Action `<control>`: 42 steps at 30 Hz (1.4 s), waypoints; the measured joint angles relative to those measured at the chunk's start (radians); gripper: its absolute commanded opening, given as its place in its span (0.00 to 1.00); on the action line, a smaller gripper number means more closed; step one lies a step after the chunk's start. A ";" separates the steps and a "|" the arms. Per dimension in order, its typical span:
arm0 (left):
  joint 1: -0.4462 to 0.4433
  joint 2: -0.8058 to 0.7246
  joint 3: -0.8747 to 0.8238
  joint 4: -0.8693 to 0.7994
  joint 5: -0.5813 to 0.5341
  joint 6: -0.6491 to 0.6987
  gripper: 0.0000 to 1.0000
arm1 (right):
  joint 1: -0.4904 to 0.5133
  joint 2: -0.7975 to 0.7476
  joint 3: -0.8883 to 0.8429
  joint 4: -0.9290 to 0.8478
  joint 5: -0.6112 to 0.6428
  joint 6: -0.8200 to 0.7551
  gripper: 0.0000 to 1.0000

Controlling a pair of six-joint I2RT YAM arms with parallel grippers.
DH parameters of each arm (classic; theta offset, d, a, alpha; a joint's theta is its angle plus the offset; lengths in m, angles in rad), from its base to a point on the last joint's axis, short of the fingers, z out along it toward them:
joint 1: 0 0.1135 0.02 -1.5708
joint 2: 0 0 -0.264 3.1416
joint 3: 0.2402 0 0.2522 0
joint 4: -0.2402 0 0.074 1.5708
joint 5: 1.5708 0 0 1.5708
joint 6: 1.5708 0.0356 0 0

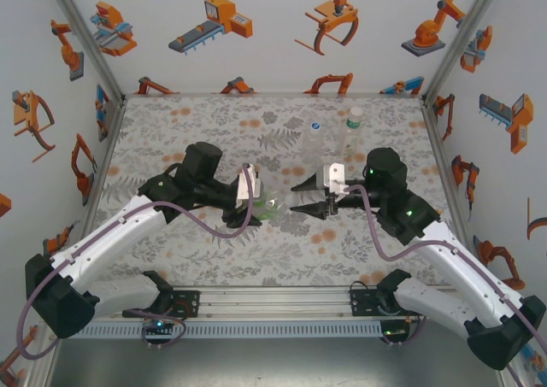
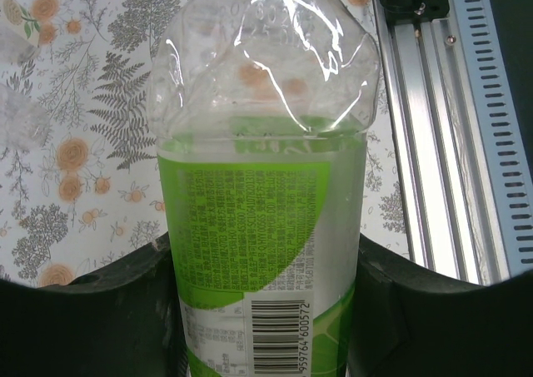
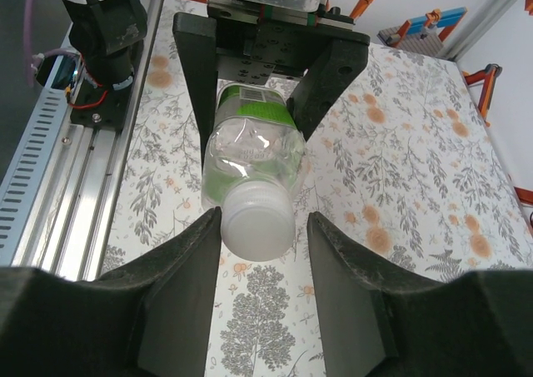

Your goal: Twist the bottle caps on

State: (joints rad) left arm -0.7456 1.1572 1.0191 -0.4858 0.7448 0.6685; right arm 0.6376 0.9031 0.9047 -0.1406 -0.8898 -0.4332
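Left gripper (image 2: 262,310): we see it clamped on the green-labelled bottle (image 2: 258,219), its dark fingers (image 2: 100,310) pressed against both sides of the labelled body.
Held bottle: it lies roughly level above the flowered table (image 1: 171,131), between the two arms. Its neck points toward the right gripper (image 3: 265,219).
Bottle contents: the upper part looks clear and dented, and the lower part is wrapped in a green label with a barcode.
Pale cap (image 3: 260,227): it sits on the held bottle's mouth, facing the right wrist camera.
Right gripper: its jaws are narrow, with one finger (image 3: 179,302) on each side of the pale cap. One finger looks against the cap's edge and the other shows a thin gap. We cannot tell whether the cap is actually pinched.
Cap relative to gripper: it is centred between the right fingertips, level with them.
Other bottles: a clear bottle (image 1: 315,137) and a taller banded bottle (image 1: 352,131) stand upright near each other at the far side of the table, well apart from both grippers.
Their tops: capped, one blue and one green.
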 measured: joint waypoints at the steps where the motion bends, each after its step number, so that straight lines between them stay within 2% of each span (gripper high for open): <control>1: 0.000 0.000 0.000 0.000 -0.001 0.000 0.00 | 0.000 0.000 0.000 0.000 0.000 0.003 0.38; 11: 0.000 0.000 0.000 -0.001 -0.001 0.000 0.00 | 0.002 0.000 -0.001 0.008 0.010 0.058 0.00; 15: 0.001 -0.003 0.001 -0.002 -0.014 -0.003 0.00 | 0.002 0.001 -0.023 0.068 0.031 0.190 0.00; 18: 0.003 -0.009 0.000 -0.003 -0.050 -0.005 0.00 | 0.002 0.002 -0.058 0.144 0.076 0.354 0.00; 23: 0.003 -0.022 -0.003 0.015 -0.121 -0.013 0.00 | 0.006 0.002 -0.098 0.227 0.215 0.690 0.00; 30: 0.000 -0.042 -0.028 0.062 -0.197 -0.037 0.00 | 0.011 0.019 -0.101 0.192 0.387 1.169 0.00; 34: 0.000 -0.042 -0.045 0.059 -0.225 -0.041 0.00 | 0.011 0.050 -0.096 0.138 0.409 1.387 0.00; 42: 0.000 -0.045 -0.048 0.052 -0.254 -0.050 0.00 | -0.015 0.121 -0.042 0.062 0.352 1.606 0.00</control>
State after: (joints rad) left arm -0.7456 1.1118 0.9710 -0.4339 0.4904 0.6186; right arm 0.6224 1.0241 0.8623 -0.0788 -0.5381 1.1728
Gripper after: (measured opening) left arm 0.537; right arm 0.352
